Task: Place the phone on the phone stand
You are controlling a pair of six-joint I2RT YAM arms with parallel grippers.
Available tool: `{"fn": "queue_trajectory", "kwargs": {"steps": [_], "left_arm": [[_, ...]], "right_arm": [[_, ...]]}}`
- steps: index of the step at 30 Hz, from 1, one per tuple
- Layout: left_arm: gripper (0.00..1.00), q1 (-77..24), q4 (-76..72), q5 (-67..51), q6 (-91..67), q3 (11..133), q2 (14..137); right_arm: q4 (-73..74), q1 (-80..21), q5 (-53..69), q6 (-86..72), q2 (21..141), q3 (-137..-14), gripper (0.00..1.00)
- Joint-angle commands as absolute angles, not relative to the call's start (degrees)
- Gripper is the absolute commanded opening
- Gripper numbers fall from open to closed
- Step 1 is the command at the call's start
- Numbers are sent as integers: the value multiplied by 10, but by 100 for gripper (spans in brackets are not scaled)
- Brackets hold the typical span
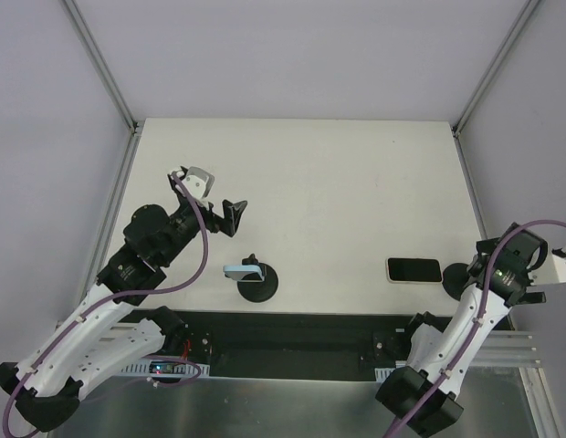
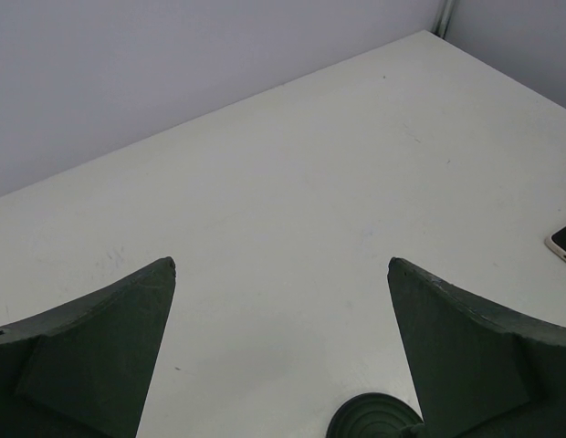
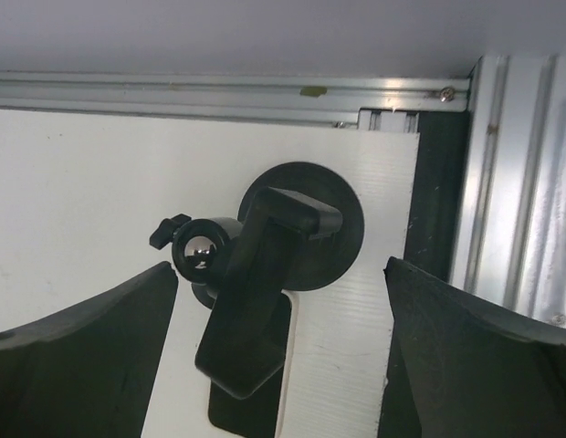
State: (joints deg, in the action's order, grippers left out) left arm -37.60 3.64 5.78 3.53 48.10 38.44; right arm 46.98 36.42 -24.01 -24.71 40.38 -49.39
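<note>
The phone (image 1: 414, 269), dark screen with a pale rim, lies flat on the white table at the near right. A black phone stand (image 1: 456, 278) with a round base stands just right of it, partly under my right arm. In the right wrist view the stand (image 3: 301, 224) tilts its cradle over the phone's end (image 3: 251, 415). My right gripper (image 3: 279, 265) hangs open above them, empty; it also shows in the top view (image 1: 479, 274). My left gripper (image 1: 233, 217) is open and empty over the left of the table (image 2: 283, 265). The phone's corner shows at the left wrist view's right edge (image 2: 564, 243).
A second black round-based stand (image 1: 258, 283) with a light blue slab (image 1: 244, 271) on top stands near the front middle; its base shows in the left wrist view (image 2: 374, 420). Aluminium rails (image 3: 219, 91) and a black strip (image 1: 292, 333) border the table.
</note>
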Motion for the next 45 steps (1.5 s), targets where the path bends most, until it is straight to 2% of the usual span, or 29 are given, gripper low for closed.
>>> {"fn": "queue_trajectory", "kwargs": {"steps": [1,7,18,21,22,25,29,32,33,34,35,40,45], "left_arm": [[99,-389,4,77,52,476,380],[99,-393,2,88,62,471,381],[99,-393,2,82,60,468,389],[99,-393,2,78,58,468,388],[99,-394,2,76,58,468,388],[99,-395,1,77,57,468,390],[99,-394,2,72,56,468,391],[99,-394,2,73,55,468,393],[99,-394,1,69,54,468,393],[99,-394,2,69,53,468,394],[99,-394,2,67,54,468,395],[99,-395,2,76,58,468,402],[99,-394,2,105,66,466,405]], "right_arm": [[375,412,-115,-317,389,-439,100],[290,446,-57,-384,362,-367,97],[285,453,-63,-380,357,-372,77],[297,452,-62,-380,360,-387,64],[299,451,-59,-381,359,-389,51],[308,451,-54,-380,365,-403,32],[295,443,-49,-365,380,-428,18],[249,429,-36,-331,398,-454,13],[230,421,-28,-323,402,-458,10],[220,417,-14,-316,406,-471,2],[208,410,-14,-308,410,-477,0],[178,260,-112,-256,422,-547,1],[172,100,-91,-249,500,-598,0]]}}
